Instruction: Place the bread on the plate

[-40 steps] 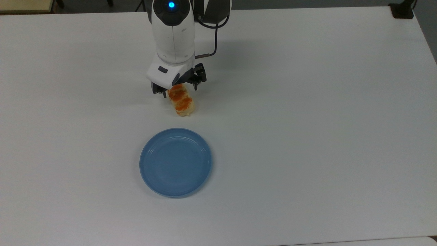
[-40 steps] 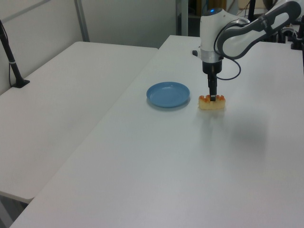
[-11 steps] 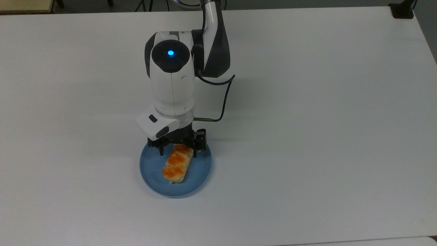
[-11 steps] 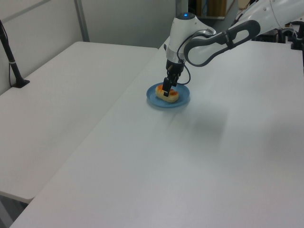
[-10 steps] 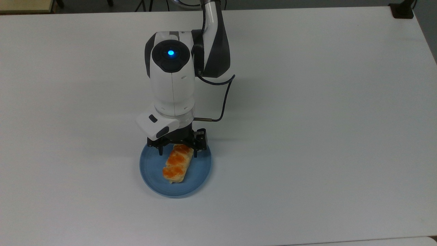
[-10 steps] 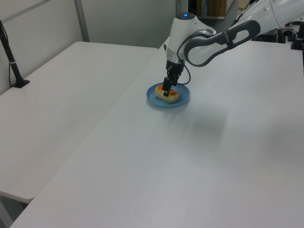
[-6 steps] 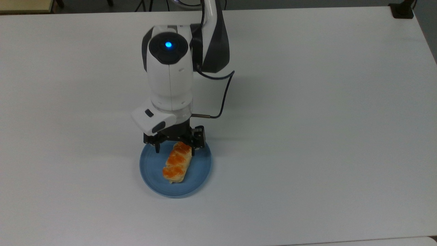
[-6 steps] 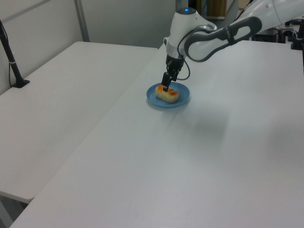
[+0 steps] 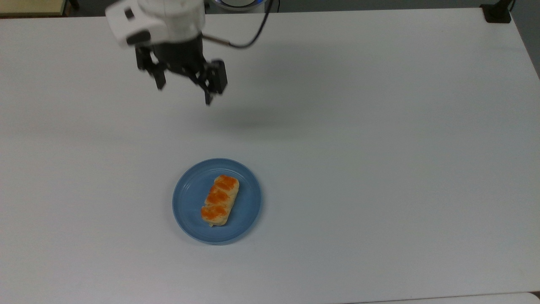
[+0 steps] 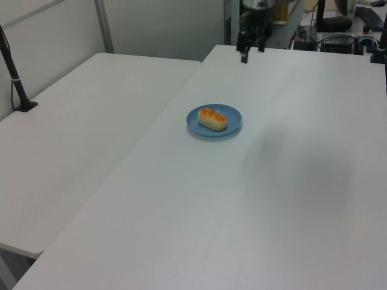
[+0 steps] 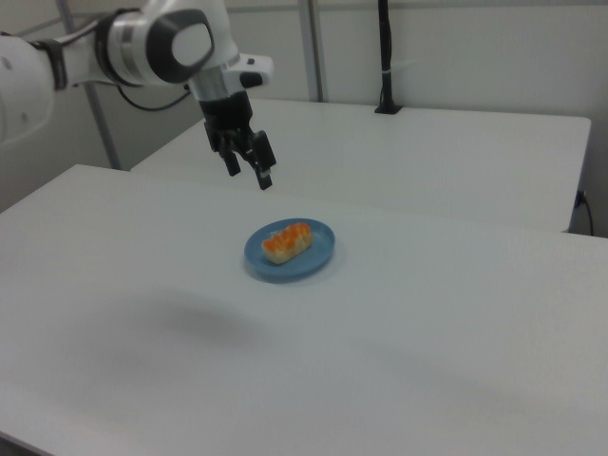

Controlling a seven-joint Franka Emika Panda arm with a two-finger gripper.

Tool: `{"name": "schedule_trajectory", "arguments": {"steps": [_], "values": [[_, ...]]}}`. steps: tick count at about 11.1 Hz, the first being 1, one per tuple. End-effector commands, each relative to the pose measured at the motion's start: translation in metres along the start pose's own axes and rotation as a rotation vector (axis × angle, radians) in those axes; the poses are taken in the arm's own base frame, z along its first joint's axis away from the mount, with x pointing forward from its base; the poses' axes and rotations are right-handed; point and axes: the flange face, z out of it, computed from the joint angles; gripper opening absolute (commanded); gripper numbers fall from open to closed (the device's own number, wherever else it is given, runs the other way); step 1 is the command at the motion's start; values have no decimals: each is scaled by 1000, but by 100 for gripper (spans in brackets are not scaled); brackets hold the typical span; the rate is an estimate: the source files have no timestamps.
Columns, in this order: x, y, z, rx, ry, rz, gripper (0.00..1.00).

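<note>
The bread [image 9: 220, 200], a pale bun with three orange patches, lies on the light-blue plate [image 9: 190, 211], a little right of its middle in the top view. It shows again as the bread [image 10: 212, 118] on the plate [image 10: 195, 122] in the left view, and as the bread [image 11: 287, 241] on the plate [image 11: 318, 252] in the right view. My gripper [image 9: 184, 94] hangs high above the table, well behind the plate, open with nothing between its fingers. It appears as the gripper [image 10: 252, 54] in the left view and the gripper [image 11: 249, 177] in the right view.
The white table [image 9: 379, 147] stretches wide around the plate. A second white table [image 10: 78, 121] adjoins it on the left view's left. A black post [image 9: 498, 12] stands at the top view's far right corner.
The gripper has let go of the bread, risen and pulled back far from the plate. The bread stays on the plate where it was set.
</note>
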Motion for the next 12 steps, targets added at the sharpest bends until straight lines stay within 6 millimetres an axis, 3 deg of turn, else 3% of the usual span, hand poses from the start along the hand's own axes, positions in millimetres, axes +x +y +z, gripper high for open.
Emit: {"name": "schedule_trajectory", "arguments": {"steps": [1, 3, 5, 8, 12], "values": [[-52, 22, -43, -20, -59, 38, 100], [-67, 29, -63, -20, -37, 38, 100], [-72, 19, -63, -14, -27, -74, 100], [-74, 18, -56, -11, -22, -234, 100], [-71, 19, -55, -11, -21, -246, 100]]}}
